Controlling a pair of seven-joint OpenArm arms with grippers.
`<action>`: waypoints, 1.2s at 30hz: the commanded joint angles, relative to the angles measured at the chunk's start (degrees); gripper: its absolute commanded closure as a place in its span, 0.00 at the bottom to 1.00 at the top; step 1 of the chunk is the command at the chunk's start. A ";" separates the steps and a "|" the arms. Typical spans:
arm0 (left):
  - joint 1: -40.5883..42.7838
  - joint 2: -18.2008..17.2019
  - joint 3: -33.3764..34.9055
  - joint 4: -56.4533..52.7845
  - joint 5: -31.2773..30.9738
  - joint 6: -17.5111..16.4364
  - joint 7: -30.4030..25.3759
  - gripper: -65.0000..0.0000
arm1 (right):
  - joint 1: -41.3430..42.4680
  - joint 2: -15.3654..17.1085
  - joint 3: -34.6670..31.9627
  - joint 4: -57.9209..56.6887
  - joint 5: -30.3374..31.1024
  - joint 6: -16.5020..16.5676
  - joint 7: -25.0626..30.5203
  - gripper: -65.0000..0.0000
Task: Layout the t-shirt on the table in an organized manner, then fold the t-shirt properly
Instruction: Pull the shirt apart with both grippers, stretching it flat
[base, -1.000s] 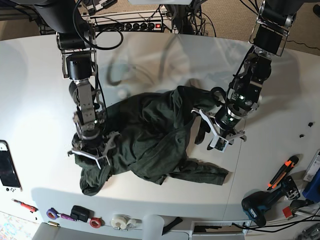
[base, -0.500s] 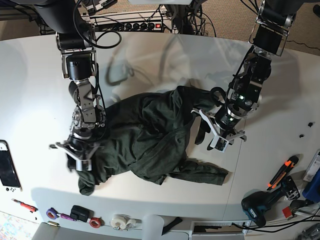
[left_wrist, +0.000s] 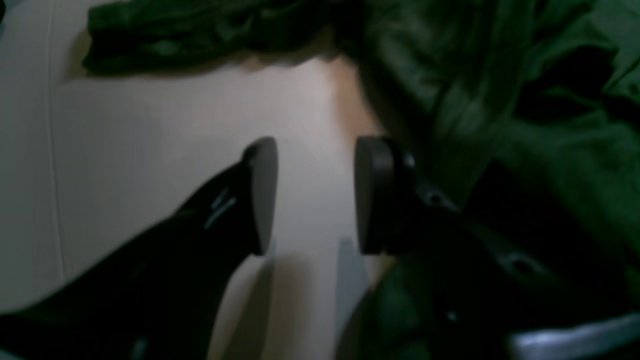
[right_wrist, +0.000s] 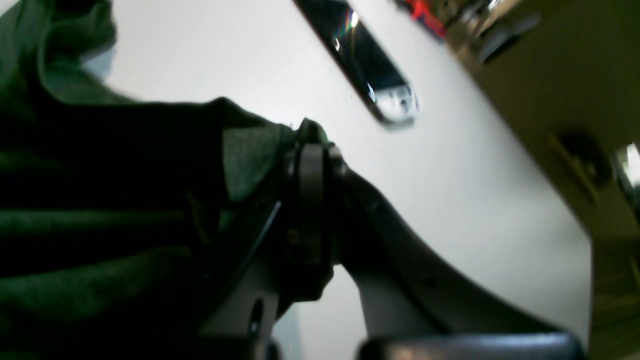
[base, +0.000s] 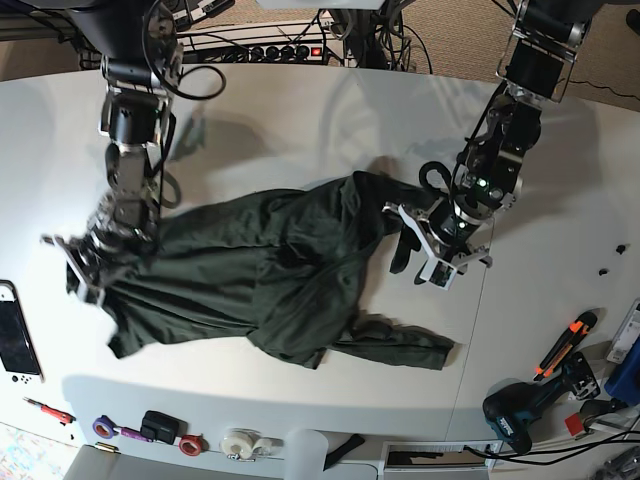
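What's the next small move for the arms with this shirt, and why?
Probably close the left gripper on the nearest fabric: its jaws stand open beside the t-shirt, while the right gripper is shut on the other end, stretching it out. Gripping both ends would let the bunched shirt be spread flat.

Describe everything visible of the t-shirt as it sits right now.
The t-shirt is dark green, heathered, soft and heavily wrinkled. It lies spread but bunched across the middle of the white table, one sleeve trailing toward the near edge. The right gripper is shut on a fold at one end, pulling the cloth out sideways and lifting it. The left gripper stands open at the opposite edge, both fingers clear of the fabric, nothing between its jaws.
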 joint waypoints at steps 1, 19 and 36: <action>-1.22 -0.33 -0.26 0.98 -0.39 -0.59 -1.68 0.59 | 0.24 1.33 0.52 0.92 0.11 -0.26 1.14 1.00; -2.05 0.92 -0.15 0.98 -4.70 -19.37 0.09 0.59 | -11.32 3.26 0.42 0.92 1.20 0.76 5.14 1.00; -10.19 6.95 13.88 -1.60 1.03 -4.90 8.74 0.44 | -11.41 3.23 0.42 0.92 2.91 2.89 5.05 1.00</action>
